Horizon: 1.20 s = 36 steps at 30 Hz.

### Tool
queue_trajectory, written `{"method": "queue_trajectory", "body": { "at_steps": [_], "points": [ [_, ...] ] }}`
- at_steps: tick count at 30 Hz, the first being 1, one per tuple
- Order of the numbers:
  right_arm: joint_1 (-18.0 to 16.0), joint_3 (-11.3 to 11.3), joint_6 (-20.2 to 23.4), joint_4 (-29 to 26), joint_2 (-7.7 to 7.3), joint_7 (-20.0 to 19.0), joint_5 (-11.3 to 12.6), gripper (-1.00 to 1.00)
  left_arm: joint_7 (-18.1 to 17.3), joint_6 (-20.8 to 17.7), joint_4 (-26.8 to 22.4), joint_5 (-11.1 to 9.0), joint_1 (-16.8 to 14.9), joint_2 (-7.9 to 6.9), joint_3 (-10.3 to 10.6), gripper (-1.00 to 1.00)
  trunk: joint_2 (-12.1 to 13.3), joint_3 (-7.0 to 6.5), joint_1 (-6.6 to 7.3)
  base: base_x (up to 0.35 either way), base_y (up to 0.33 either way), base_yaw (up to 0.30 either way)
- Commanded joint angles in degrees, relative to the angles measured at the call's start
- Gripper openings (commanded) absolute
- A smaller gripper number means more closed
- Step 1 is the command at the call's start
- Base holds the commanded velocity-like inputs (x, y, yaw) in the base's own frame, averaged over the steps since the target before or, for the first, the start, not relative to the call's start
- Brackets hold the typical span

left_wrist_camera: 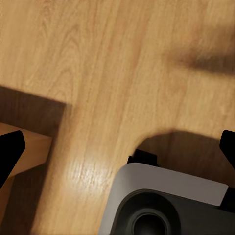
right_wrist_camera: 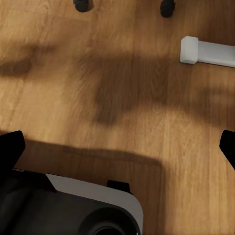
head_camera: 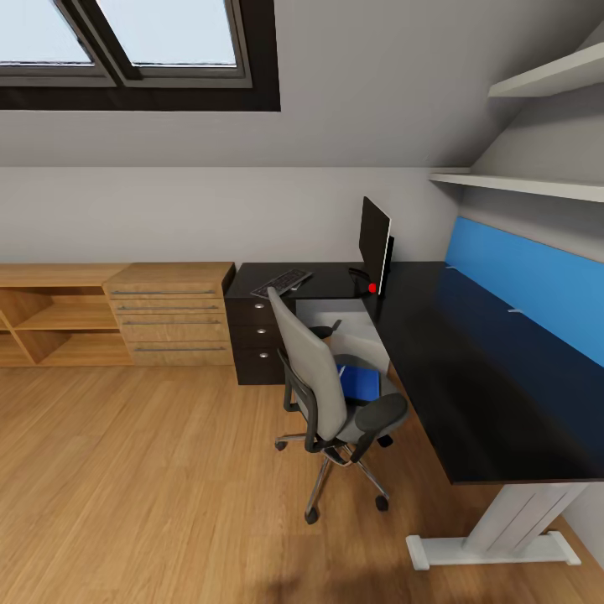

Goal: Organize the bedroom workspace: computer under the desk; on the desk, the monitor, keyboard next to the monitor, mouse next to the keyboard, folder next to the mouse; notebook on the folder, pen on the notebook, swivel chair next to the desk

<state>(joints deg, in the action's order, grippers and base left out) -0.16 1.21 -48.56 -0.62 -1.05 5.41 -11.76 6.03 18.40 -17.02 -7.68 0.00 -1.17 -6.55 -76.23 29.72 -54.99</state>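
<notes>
Black and L-shaped, the desk (head_camera: 470, 369) fills the right side of the head view, with a blue back panel (head_camera: 537, 285) along the wall and a white foot (head_camera: 495, 549) on the wood floor (head_camera: 151, 486). On the desk's far end, near the inner corner of the L, the monitor (head_camera: 375, 243) stands upright, seen almost edge-on, a red dot at its lower corner. The keyboard (head_camera: 282, 282) lies near the desk's far left edge, above black drawers (head_camera: 252, 335) with round silver knobs. The mouse cannot be made out.

A grey chair (head_camera: 323, 394) stands on the floor in the crook of the desk, its back toward the camera and its castors close to the desk edge. On its seat lies the blue folder (head_camera: 362, 382), partly hidden by the backrest. A pale box (head_camera: 348, 331) sits under the desk behind the chair; whether it is the computer cannot be told.

A light-wood dresser (head_camera: 172, 315) and open shelving (head_camera: 50, 323) line the wall left of the desk.

In the left wrist view, the left gripper (left_wrist_camera: 117, 147) hangs over bare floor above the robot's base (left_wrist_camera: 161, 205), its dark fingertips (left_wrist_camera: 11, 149) at opposite edges, spread wide apart and holding nothing. In the right wrist view, the right gripper (right_wrist_camera: 117, 144) is likewise spread wide and empty over the floor, with the desk foot and two castors (right_wrist_camera: 167, 7) beyond it.
</notes>
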Motion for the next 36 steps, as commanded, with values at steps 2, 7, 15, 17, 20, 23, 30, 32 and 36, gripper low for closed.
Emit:
{"method": "queue_trajectory", "body": {
  "at_steps": [2, 7, 15, 17, 20, 23, 30, 32, 36],
  "points": [
    [0.0, 0.1, -0.1, 0.0, 0.0, 0.6, -0.5, 1.0, 0.0, 0.1, -0.1, -0.6, 0.0, -0.14, 0.2, 1.0, 0.0, 0.05, 0.0, 0.0, 0.0, 0.0],
    [0.0, 0.1, 0.0, 0.0, 0.0, 0.6, -0.5, 1.0, 0.0, 0.1, -0.1, -0.7, 0.0, -0.28, 0.2, 1.0, 0.0, 0.05, 0.0, 0.0, 0.0, 0.0],
    [0.0, 0.1, 0.0, 0.0, 0.0, 0.6, -0.5, 1.0, 0.0, 0.1, -0.1, -0.7, 0.0, -0.32, 0.1, 1.0, 0.0, 0.05, 0.0, 0.0, 0.0, 0.0],
    [0.0, 0.1, -0.1, 0.0, 0.0, 0.6, -0.5, 1.0, 0.0, 0.1, -0.1, -0.7, 0.0, -0.32, 0.1, 1.0, 0.0, 0.05, 0.0, 0.0, 0.0, 0.0],
    [0.0, 0.1, -0.1, 0.0, 0.0, 0.6, -0.5, 1.0, 0.0, 0.2, -0.1, -0.7, 0.0, -0.32, 0.1, 1.0, 0.0, 0.05, 0.0, 0.0, 0.0, 0.0],
    [0.0, 0.1, -0.1, 0.0, 0.0, 0.6, -0.5, 1.0, 0.0, 0.3, -0.1, -0.7, 0.0, -0.32, 0.1, 1.0, 0.0, 0.05, 0.0, 0.0, 0.0, 0.0],
    [0.0, 0.1, -0.1, 0.0, 0.0, 0.6, -0.5, 1.0, 0.0, 0.4, -0.1, -0.6, 0.0, -0.3, 0.1, 1.0, 0.0, 0.05, 0.0, 0.0, 0.0, 0.0],
    [0.0, 0.1, -0.1, 0.0, 0.0, 0.6, -0.5, 1.0, 0.0, 0.4, -0.1, -0.6, 0.0, -0.23, 0.1, 1.0, 0.0, 0.05, 0.0, 0.0, 0.0, 0.0],
    [0.0, 0.1, -0.1, 0.0, 0.0, 0.6, -0.5, 1.0, 0.0, 0.4, -0.1, -0.5, 0.0, -0.16, 0.1, 1.0, 0.0, 0.05, 0.0, 0.0, 0.0, 0.0]
  ]
}}
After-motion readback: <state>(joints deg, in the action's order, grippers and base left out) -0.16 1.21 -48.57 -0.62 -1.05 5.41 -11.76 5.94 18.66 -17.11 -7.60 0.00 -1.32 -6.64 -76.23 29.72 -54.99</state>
